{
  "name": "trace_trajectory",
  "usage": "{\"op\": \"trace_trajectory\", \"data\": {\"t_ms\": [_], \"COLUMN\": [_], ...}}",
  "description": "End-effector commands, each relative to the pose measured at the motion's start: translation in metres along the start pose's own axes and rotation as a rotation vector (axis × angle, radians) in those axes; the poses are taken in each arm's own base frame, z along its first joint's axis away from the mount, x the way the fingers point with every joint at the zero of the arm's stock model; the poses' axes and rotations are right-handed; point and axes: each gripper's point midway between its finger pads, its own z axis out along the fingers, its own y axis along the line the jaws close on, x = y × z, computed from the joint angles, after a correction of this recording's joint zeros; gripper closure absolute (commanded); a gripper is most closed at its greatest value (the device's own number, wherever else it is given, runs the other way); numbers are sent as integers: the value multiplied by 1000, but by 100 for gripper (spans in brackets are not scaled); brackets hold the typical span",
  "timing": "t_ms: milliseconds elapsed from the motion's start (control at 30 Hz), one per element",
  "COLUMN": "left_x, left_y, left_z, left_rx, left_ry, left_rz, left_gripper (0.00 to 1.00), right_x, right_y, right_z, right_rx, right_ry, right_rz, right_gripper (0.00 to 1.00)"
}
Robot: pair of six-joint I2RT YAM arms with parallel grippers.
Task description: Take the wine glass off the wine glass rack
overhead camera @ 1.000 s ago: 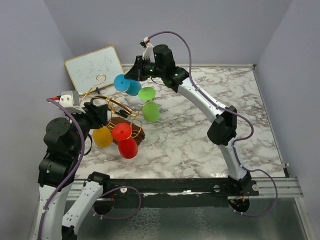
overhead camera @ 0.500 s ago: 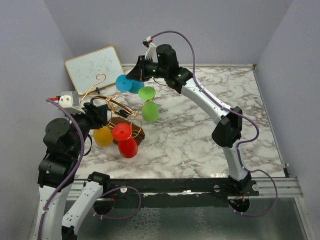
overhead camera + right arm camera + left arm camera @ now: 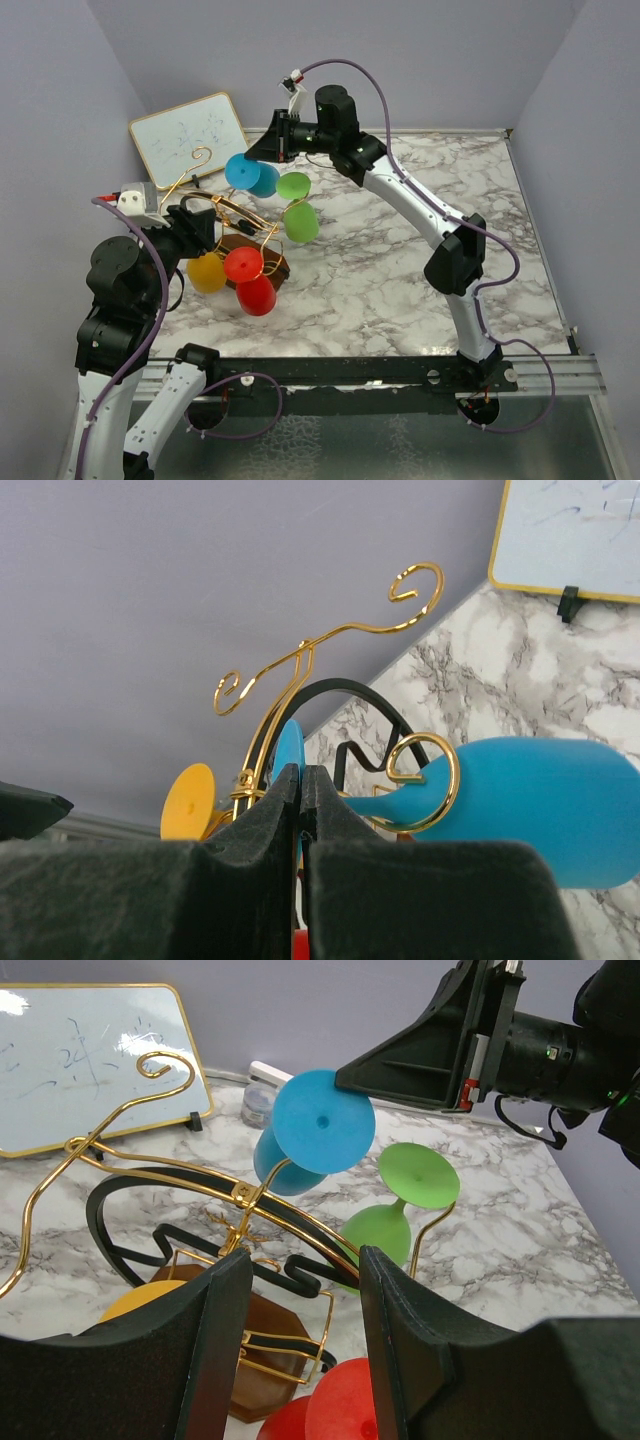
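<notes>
The wine glass rack (image 3: 204,160) is gold wire with curled arms on a dark brown wooden base (image 3: 272,264). A blue wine glass (image 3: 252,176) hangs on it on its side, its stem through a gold curl (image 3: 452,776). My right gripper (image 3: 262,152) is shut on the rim of the blue glass's foot (image 3: 322,1120); the blue bowl (image 3: 545,805) shows beside the fingers. My left gripper (image 3: 205,228) is open and empty at the rack's left side, its fingers (image 3: 228,1300) above the wooden base (image 3: 275,1355).
Green (image 3: 298,210), red (image 3: 250,280) and yellow (image 3: 205,272) wine glasses also hang on the rack. A white whiteboard (image 3: 188,135) leans at the back left, close behind the rack. Grey walls stand behind and at both sides.
</notes>
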Motion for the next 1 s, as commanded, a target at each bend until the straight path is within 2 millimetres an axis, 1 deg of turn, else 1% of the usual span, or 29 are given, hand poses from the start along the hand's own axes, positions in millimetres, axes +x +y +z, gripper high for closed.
{"op": "trace_trajectory", "data": {"t_ms": [0,267,400,500,733,867,967], "left_x": [-7,-5,-3,0,-3,-1,-1], "left_y": [-2,1,0,-1,-2,-1,-1], "left_z": [-6,-4,-2,1,1,3,5], "left_rx": [3,-7,-2,5,4,1,2], "left_ry": [-24,-20,-18,-10,-14,-8,-5], "left_rz": [-5,0,-6,-12,-8,-6,-8], "left_gripper": [51,51,51,51,51,51,51], "right_x": [-7,6,9,8,6,6,4], "right_y": [23,19,15,14,6,3,4], "right_z": [12,18,21,26,35,39,41], "right_rx": [-113,-108,-109,-113,-111,-123,-139], "right_ry": [2,17,20,19,-2,-12,-28], "right_rz": [-20,-14,-14,-16,-41,-50,-69], "right_gripper": [99,99,99,99,99,99,99]}}
